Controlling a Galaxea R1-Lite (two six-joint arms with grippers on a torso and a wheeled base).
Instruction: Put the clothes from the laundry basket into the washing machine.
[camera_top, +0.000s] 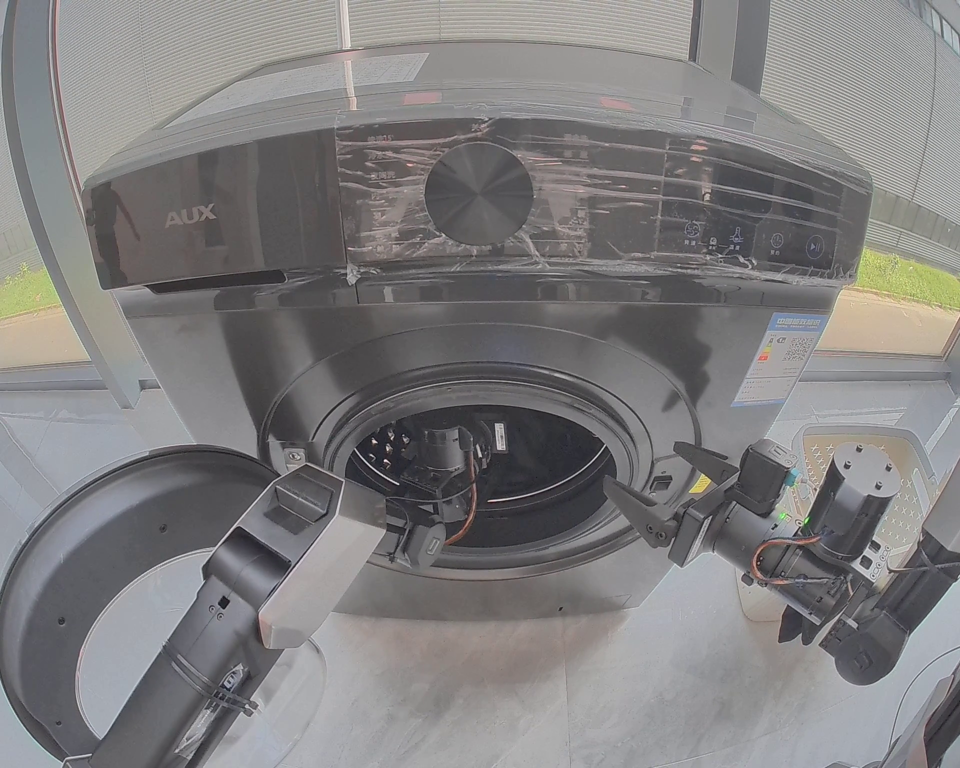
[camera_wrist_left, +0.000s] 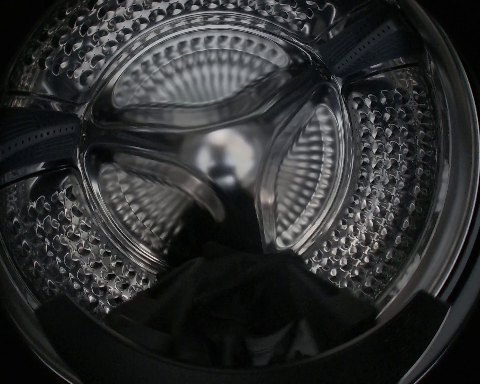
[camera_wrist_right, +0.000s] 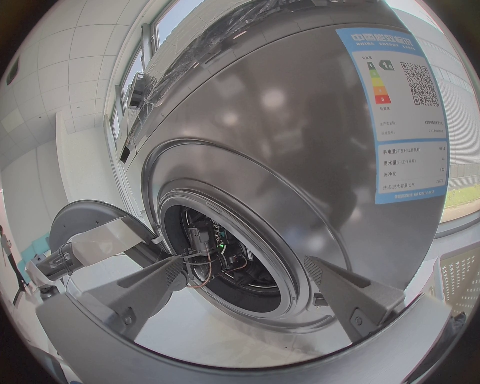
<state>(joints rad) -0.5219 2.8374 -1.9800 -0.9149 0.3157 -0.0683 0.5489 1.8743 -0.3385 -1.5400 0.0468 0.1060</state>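
The clothes (camera_wrist_left: 235, 305) lay as a dark, crumpled heap on the bottom of the drum (camera_wrist_left: 400, 165), just inside its front lip. They looked like soft, light fabric that would sag and fold when lifted and could trail or catch on the door rim. Such cloth was probably best pinched at a raised fold or bunched ridge, not at a flat edge. The rest of the perforated steel drum around the heap was bare.

The washing machine (camera_top: 480, 330) stood with its round door (camera_top: 120, 560) swung wide to the robot's left. The left gripper (camera_top: 438, 447) was past the opening and inside the drum, above the heap. Whether it was open or closed could not be told.

The right gripper (camera_top: 643, 465) was outside the machine, just beside the right edge of the opening. Its jaws were spread wide with nothing between them.

The white laundry basket (camera_top: 905, 520) sat on the floor to the right of the machine, behind the right arm. Its visible perforated wall was bare, but the arm hid its lower part, so what it held could not be told.
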